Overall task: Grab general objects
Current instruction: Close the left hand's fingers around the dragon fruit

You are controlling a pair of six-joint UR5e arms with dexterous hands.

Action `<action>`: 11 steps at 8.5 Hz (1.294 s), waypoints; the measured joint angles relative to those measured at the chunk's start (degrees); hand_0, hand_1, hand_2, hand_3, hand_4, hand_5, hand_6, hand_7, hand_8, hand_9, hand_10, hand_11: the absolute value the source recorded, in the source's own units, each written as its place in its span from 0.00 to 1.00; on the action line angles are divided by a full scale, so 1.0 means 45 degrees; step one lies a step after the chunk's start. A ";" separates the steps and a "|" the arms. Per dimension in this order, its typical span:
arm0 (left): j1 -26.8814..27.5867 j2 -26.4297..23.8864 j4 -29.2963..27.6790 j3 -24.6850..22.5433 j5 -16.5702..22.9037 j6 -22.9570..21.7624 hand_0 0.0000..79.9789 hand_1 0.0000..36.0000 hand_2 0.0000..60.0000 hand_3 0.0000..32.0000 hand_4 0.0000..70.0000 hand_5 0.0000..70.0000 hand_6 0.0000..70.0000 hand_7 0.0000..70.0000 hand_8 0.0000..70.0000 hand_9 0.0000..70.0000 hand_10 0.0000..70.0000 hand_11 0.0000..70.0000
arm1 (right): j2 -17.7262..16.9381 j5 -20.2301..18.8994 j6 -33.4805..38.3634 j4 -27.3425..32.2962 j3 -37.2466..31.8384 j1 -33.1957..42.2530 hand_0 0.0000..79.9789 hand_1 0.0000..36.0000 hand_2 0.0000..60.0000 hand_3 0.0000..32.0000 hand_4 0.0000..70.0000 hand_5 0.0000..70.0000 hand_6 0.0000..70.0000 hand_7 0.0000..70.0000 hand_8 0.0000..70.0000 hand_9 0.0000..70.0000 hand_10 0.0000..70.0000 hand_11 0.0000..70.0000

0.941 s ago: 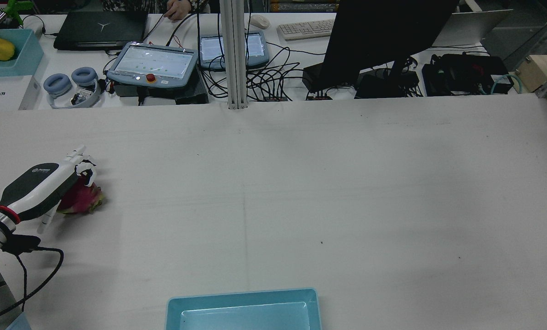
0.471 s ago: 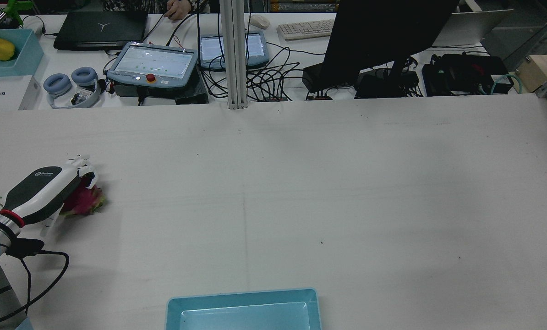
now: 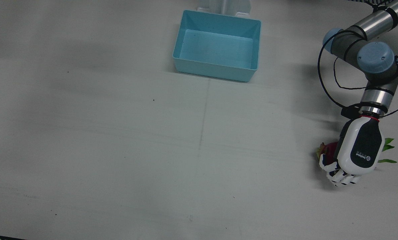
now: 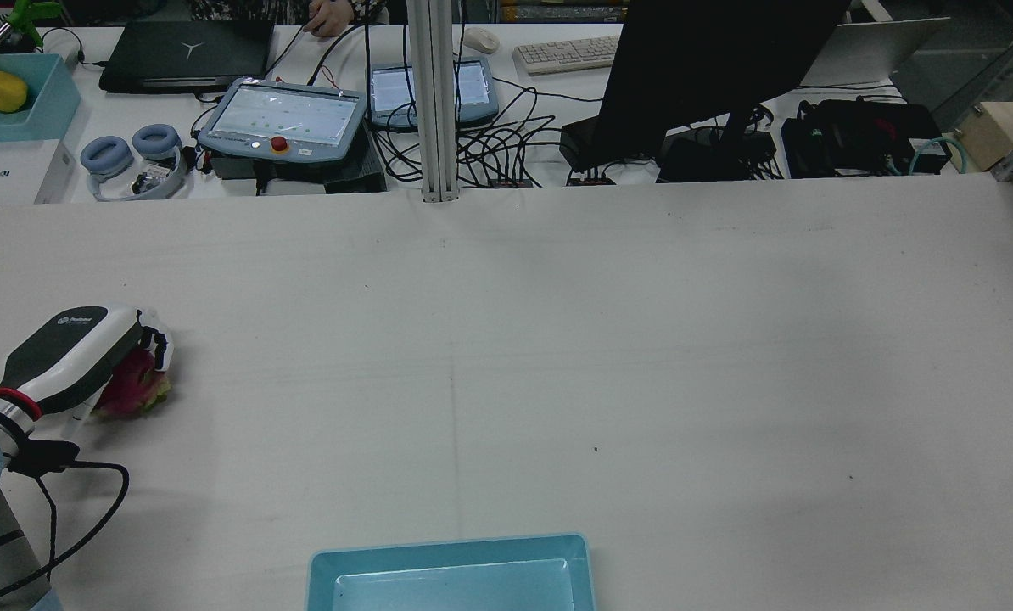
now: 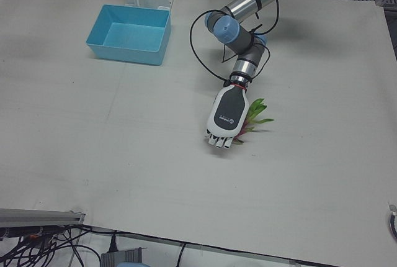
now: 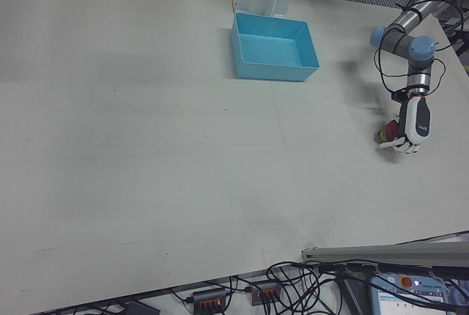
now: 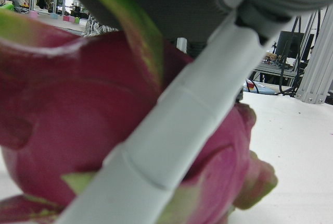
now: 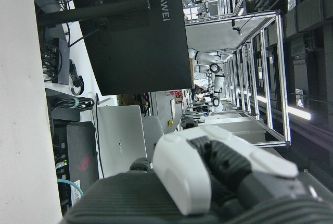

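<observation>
A pink dragon fruit [image 3: 328, 150] with green leaves lies at the left side of the table, also showing in the rear view [image 4: 136, 392] and the left-front view [image 5: 253, 114]. My left hand [image 3: 358, 150] lies over it with its fingers [image 3: 339, 178] curled down around it, also seen in the rear view [image 4: 74, 348] and the right-front view [image 6: 413, 124]. In the left hand view the fruit [image 7: 73, 125] fills the frame with a white finger [image 7: 182, 135] across it. My right hand [image 8: 208, 172] shows only in its own view, away from the table; its grip is unclear.
A light blue bin [image 3: 215, 74] stands empty at the robot's edge of the table, in the middle, also seen in the rear view [image 4: 447, 550]. Monitor, tablets, cables and a keyboard lie on the far desk [image 4: 489, 110].
The left hand's fingers have curled down around the dragon fruit. Hand and fruit have shifted a little toward the table's left edge and the robot.
</observation>
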 measured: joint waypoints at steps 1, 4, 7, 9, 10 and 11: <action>0.0044 -0.0087 0.0091 0.0021 -0.0009 0.0000 1.00 1.00 1.00 0.00 1.00 1.00 1.00 1.00 1.00 1.00 1.00 1.00 | -0.0005 0.0000 0.0000 0.0000 0.0000 0.0000 0.00 0.00 0.00 0.00 0.00 0.00 0.00 0.00 0.00 0.00 0.00 0.00; 0.0099 -0.0174 0.0195 0.0011 -0.0014 -0.0007 1.00 1.00 1.00 0.00 1.00 1.00 1.00 1.00 1.00 1.00 1.00 1.00 | -0.0008 0.0000 -0.0002 0.0000 0.0004 0.0000 0.00 0.00 0.00 0.00 0.00 0.00 0.00 0.00 0.00 0.00 0.00 0.00; 0.0017 -0.0167 0.0856 -0.0774 0.0036 -0.0156 1.00 1.00 1.00 0.00 1.00 1.00 1.00 1.00 1.00 1.00 1.00 1.00 | -0.0007 0.0000 -0.0007 0.0000 0.0019 0.0000 0.00 0.00 0.00 0.00 0.00 0.00 0.00 0.00 0.00 0.00 0.00 0.00; -0.0181 -0.0148 0.1438 -0.1984 0.0733 -0.0434 1.00 1.00 1.00 0.00 1.00 1.00 1.00 1.00 1.00 1.00 1.00 1.00 | -0.0003 0.0000 -0.0007 0.0000 0.0019 0.0011 0.00 0.00 0.00 0.00 0.00 0.00 0.00 0.00 0.00 0.00 0.00 0.00; -0.0457 -0.0148 0.1583 -0.2413 0.1484 -0.0630 1.00 1.00 1.00 0.00 1.00 1.00 1.00 1.00 1.00 1.00 1.00 1.00 | 0.0000 0.0000 -0.0007 0.0000 0.0019 0.0016 0.00 0.00 0.00 0.00 0.00 0.00 0.00 0.00 0.00 0.00 0.00 0.00; -0.0795 -0.0181 0.1640 -0.2736 0.2559 -0.0769 1.00 1.00 1.00 0.00 1.00 1.00 1.00 1.00 1.00 1.00 1.00 1.00 | 0.0000 0.0000 -0.0007 0.0000 0.0019 0.0014 0.00 0.00 0.00 0.00 0.00 0.00 0.00 0.00 0.00 0.00 0.00 0.00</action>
